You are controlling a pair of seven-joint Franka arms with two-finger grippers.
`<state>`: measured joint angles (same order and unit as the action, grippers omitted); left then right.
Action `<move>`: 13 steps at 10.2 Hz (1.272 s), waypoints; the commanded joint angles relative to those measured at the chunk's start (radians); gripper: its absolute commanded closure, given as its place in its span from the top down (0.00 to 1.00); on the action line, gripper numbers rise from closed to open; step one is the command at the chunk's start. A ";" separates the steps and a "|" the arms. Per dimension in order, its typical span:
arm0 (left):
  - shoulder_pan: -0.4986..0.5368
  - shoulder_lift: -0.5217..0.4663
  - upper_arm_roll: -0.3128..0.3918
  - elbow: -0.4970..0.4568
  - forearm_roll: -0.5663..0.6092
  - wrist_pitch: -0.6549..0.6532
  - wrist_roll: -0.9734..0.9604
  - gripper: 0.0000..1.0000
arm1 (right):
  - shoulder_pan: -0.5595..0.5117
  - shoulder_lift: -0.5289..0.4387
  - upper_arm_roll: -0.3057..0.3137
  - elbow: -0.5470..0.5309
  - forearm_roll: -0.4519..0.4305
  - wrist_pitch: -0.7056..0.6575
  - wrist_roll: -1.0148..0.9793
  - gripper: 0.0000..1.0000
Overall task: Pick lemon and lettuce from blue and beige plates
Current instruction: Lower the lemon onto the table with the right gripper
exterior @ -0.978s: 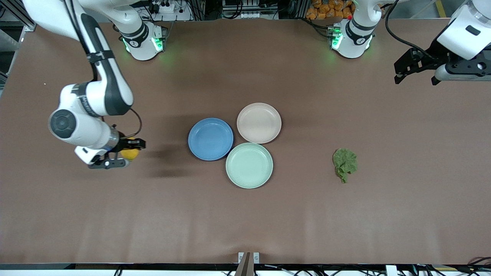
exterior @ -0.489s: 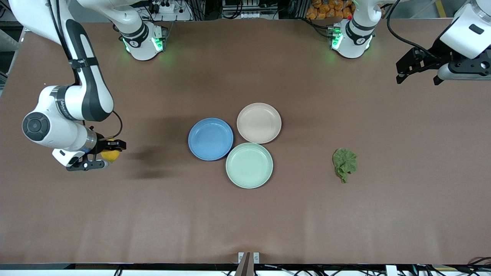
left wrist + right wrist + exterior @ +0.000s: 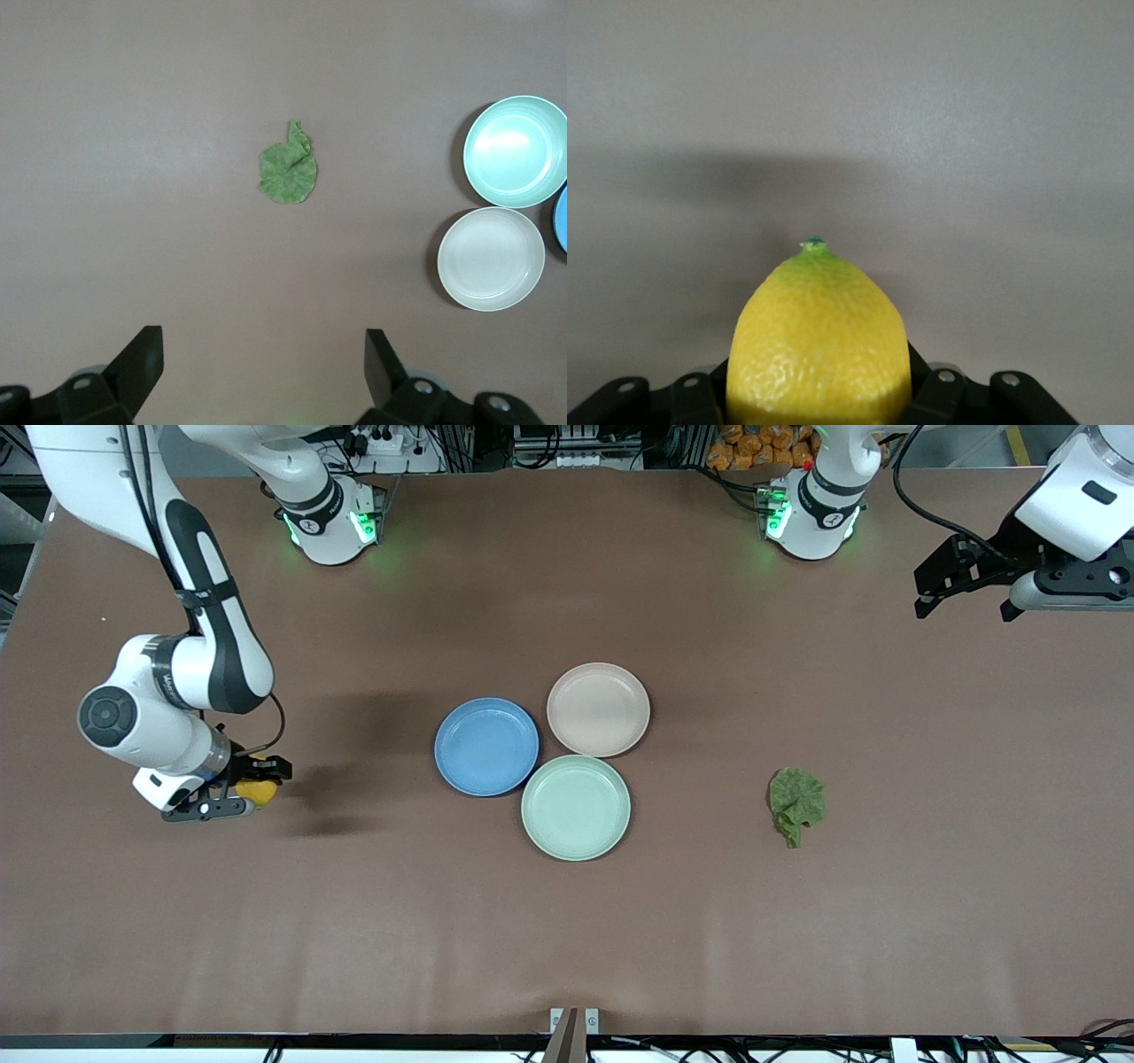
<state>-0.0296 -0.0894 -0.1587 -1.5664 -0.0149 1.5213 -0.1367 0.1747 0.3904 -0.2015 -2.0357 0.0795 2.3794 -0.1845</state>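
At the left of the front view, the right gripper (image 3: 251, 786) grasps the small oval yellow lemon (image 3: 256, 790) over the brown table (image 3: 567, 921). The crinkled green lettuce leaf (image 3: 796, 805) lies right of centre, apart from the blue plate (image 3: 486, 746) and beige plate (image 3: 598, 709). At upper right, the left gripper (image 3: 964, 597) waits with fingers spread.

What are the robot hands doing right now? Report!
Right gripper shut on lemon, over table. Left gripper open, waiting. Lettuce on table; blue plate, beige plate empty.
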 commanded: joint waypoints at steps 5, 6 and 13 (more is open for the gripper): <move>0.004 0.000 0.004 0.017 -0.017 -0.021 0.034 1.00 | -0.018 0.034 0.010 -0.103 -0.006 0.182 -0.013 0.41; 0.004 0.000 0.002 0.017 -0.019 -0.021 0.034 1.00 | -0.020 0.053 0.010 -0.103 -0.006 0.204 -0.012 0.41; 0.002 0.000 0.002 0.017 -0.025 -0.020 0.034 1.00 | -0.027 0.128 0.011 -0.093 0.003 0.297 -0.009 0.61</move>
<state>-0.0300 -0.0894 -0.1591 -1.5662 -0.0149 1.5206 -0.1362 0.1654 0.5133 -0.2016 -2.1335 0.0795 2.6627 -0.1855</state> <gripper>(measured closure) 0.000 0.419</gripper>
